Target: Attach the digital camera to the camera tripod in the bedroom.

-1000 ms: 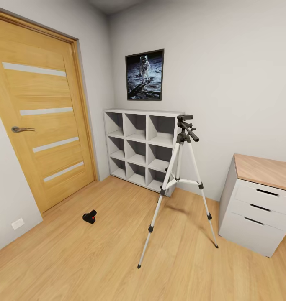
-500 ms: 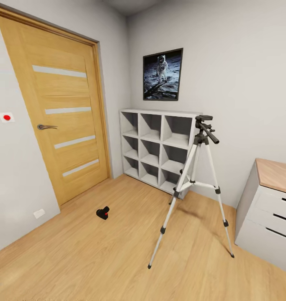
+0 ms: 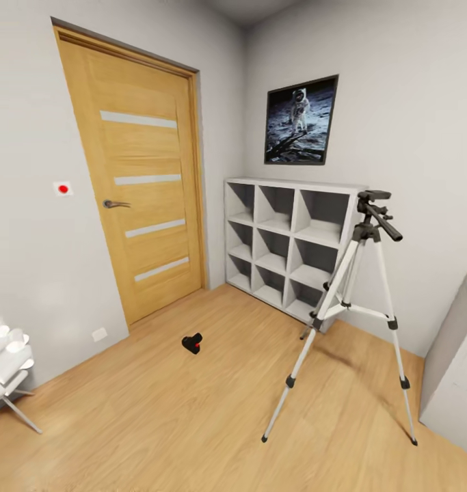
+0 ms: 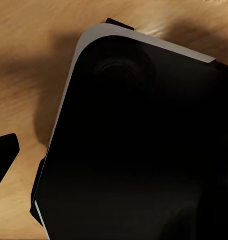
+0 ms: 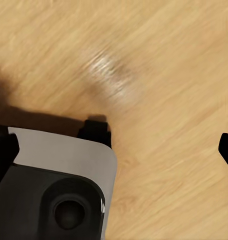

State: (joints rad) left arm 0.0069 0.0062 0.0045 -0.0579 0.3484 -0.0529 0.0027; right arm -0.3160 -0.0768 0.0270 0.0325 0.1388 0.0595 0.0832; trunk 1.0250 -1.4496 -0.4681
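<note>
The digital camera point(image 3: 192, 343) lies on the wood floor point(image 3: 158, 424) at lower centre-left, well apart from the camera tripod point(image 3: 359, 314). The tripod stands upright at the right, pan handle slanting down-right, before the white shelving point(image 3: 288, 246). Whether either tool is open, I cannot tell.

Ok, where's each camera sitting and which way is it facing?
Head: high up, facing the bedroom corner; camera on the floor, tripod by the shelving.
Left wrist: aimed down at the robot's dark base over the wood floor.
Right wrist: aimed down at floor, base corner showing.
Both wrist views share base and floor.
</note>
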